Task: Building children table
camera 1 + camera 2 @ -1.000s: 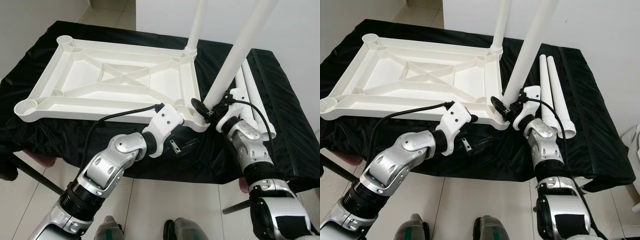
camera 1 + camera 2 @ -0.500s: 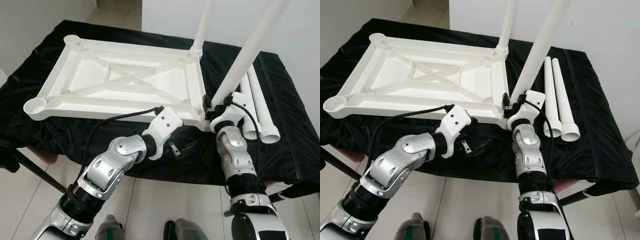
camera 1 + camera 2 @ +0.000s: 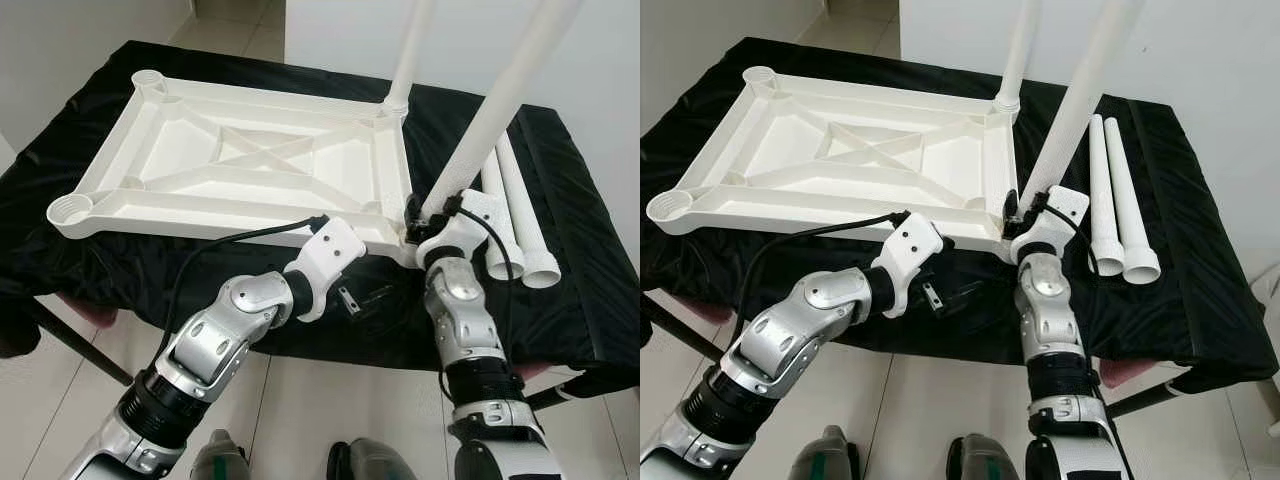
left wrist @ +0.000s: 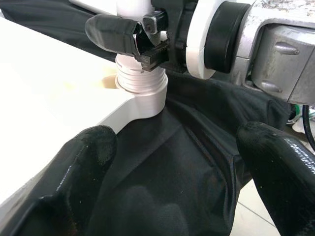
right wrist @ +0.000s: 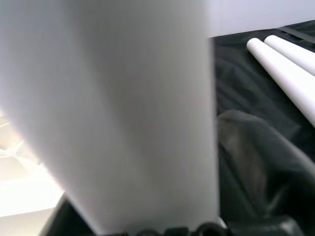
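Note:
A white plastic tabletop (image 3: 230,205) lies upside down on a black cloth. One white leg (image 3: 412,50) stands upright in its far right corner. A second leg (image 3: 495,105) stands tilted at the near right corner, its threaded end (image 4: 141,81) sitting in the corner socket. My right gripper (image 3: 420,212) is shut on this leg just above the threads, the fingers (image 4: 113,32) clamped around it. My left gripper (image 4: 187,162) is open just below that corner, at the cloth's front edge, holding nothing.
Two loose white legs (image 3: 520,215) lie side by side on the cloth right of the tabletop. The black cloth (image 3: 580,290) hangs over the bench's front edge. A black cable (image 3: 240,235) runs along my left arm. A white wall stands behind; tiled floor lies below.
The camera has shifted slightly. My right forearm has swung in from the right to stand more upright beneath the gripper, which stays shut on the leg. My left gripper has hardly moved.

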Controlling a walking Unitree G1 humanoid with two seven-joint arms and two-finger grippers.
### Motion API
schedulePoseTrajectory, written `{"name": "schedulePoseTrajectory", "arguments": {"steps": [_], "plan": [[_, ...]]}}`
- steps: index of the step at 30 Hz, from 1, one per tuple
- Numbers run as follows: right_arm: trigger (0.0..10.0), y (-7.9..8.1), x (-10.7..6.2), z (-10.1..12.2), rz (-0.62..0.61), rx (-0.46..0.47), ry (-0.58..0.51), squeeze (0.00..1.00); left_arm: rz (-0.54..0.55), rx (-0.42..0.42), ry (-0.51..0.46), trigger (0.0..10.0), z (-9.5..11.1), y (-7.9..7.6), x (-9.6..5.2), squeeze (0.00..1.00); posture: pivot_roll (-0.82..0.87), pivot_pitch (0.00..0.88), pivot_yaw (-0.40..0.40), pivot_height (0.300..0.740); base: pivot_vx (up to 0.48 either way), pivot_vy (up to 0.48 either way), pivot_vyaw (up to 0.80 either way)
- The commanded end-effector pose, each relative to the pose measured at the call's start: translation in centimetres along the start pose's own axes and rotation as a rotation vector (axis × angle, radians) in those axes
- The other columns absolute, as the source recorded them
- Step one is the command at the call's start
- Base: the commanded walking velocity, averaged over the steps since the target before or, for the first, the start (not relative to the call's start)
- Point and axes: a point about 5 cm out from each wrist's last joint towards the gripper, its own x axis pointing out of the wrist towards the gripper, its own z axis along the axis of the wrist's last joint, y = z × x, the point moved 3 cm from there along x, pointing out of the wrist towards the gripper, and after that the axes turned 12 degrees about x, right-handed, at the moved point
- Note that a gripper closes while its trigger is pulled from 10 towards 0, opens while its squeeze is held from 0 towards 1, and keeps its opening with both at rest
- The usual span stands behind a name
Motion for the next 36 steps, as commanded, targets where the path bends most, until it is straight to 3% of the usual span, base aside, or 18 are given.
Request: {"name": "schedulePoseTrajectory", "arguments": {"steps": [1,8,9,17,22,29,36], "plan": [[10.0,-1.0,-0.4,-0.2,-0.016,0.009,0.018,1.0,-0.038,0.029,-0.002,10.0,-0.1,-0.4,0.1,0.0,-0.03,0.0,-0.063,0.74,0.0,0.0,0.0],[10.0,-0.5,-1.0,0.4,0.099,0.051,0.004,1.0,-0.024,0.034,0.005,10.0,-0.4,-0.1,0.0,0.0,-0.03,0.001,-0.062,0.74,0.0,0.0,0.0],[10.0,-0.5,-1.2,0.5,0.122,0.056,0.004,0.0,-0.015,0.04,0.006,10.0,-0.4,0.2,0.0,0.0,-0.03,0.002,-0.062,0.74,0.0,0.0,0.0],[10.0,-1.5,-1.6,1.1,0.139,0.026,-0.009,0.0,0.076,0.035,0.033,10.0,-1.3,2.3,0.6,0.0,-0.04,0.01,-0.063,0.74,0.0,0.0,0.0],[10.0,-2.1,-2.8,1.2,0.154,0.007,-0.019,0.0,0.162,0.024,0.056,10.0,-1.9,4.2,2.0,0.0,-0.06,0.02,-0.047,0.74,0.0,0.0,0.0],[10.0,-2.7,-3.7,0.8,0.15,0.007,-0.002,0.0,0.179,0.024,0.071,10.0,-2.1,4.7,3.1,0.0,-0.08,0.034,-0.034,0.74,0.0,0.0,0.0],[10.0,-3.1,-4.1,1.6,0.131,0.005,-0.027,0.0,0.17,0.081,0.126,10.0,-3.0,5.2,4.6,0.0,-0.11,0.05,-0.009,0.74,0.0,0.0,0.0]]}}
